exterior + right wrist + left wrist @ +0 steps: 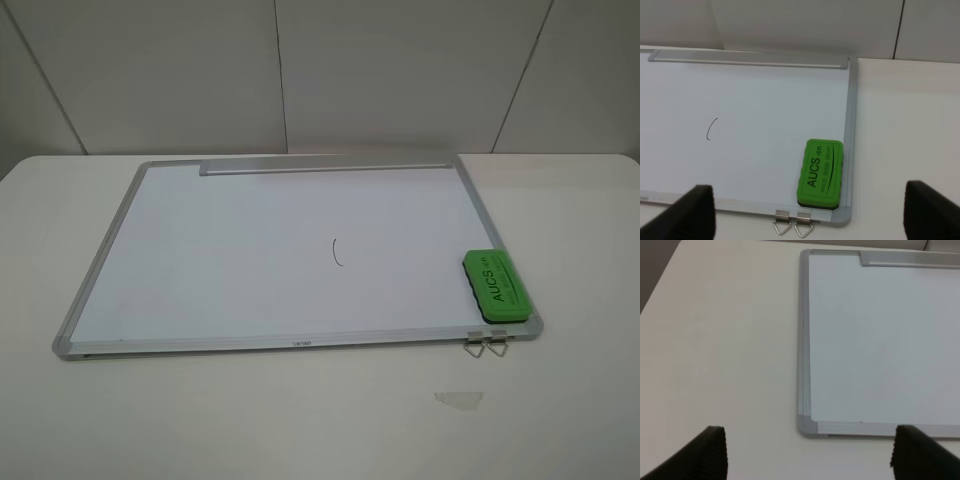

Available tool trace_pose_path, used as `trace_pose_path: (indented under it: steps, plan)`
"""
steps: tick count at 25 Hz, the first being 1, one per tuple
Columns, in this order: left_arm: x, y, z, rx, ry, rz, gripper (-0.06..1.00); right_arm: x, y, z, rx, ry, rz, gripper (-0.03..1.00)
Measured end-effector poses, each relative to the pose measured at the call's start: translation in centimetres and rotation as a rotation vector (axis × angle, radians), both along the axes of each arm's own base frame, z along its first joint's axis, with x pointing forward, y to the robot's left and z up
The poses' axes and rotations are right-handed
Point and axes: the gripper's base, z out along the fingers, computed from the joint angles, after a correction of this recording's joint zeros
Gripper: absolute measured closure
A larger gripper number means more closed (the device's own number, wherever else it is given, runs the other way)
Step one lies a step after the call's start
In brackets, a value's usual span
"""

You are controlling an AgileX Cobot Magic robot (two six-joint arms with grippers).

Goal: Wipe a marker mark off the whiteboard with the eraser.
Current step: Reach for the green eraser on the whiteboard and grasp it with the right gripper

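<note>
On the pale table, the whiteboard is lying flat, with its grey tray strip running along the far edge and two metal clips sticking out from the near edge by the right corner. The eraser is sitting on the board at that near right corner, just inside the right frame and close to the near frame. Its long axis is running near to far, roughly parallel with the right frame and leaning slightly. Its dark lettering is facing up and reading along that axis, from the near end toward the far end.

The marker mark is showing a little right of the board's middle, well apart from the eraser. It is standing near to far like an opening bracket, bulging toward the left.

The left gripper is hanging with its jaws spread wide, holding nothing, over the table by the board's near left corner. The right gripper is likewise gaping wide and empty well back in front of the near right corner, with the eraser lying between its fingers in the right wrist view. A scrap of tape is lying on the table in front of the clips.
</note>
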Motion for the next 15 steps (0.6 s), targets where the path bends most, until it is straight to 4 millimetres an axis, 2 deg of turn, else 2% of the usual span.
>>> trace_pose_path:
  steps: [15]
  plan:
    - [0.00,0.01,0.00,0.001,0.000,0.001,0.26,0.01,0.00,-0.03,0.003,0.001,-0.001,0.21]
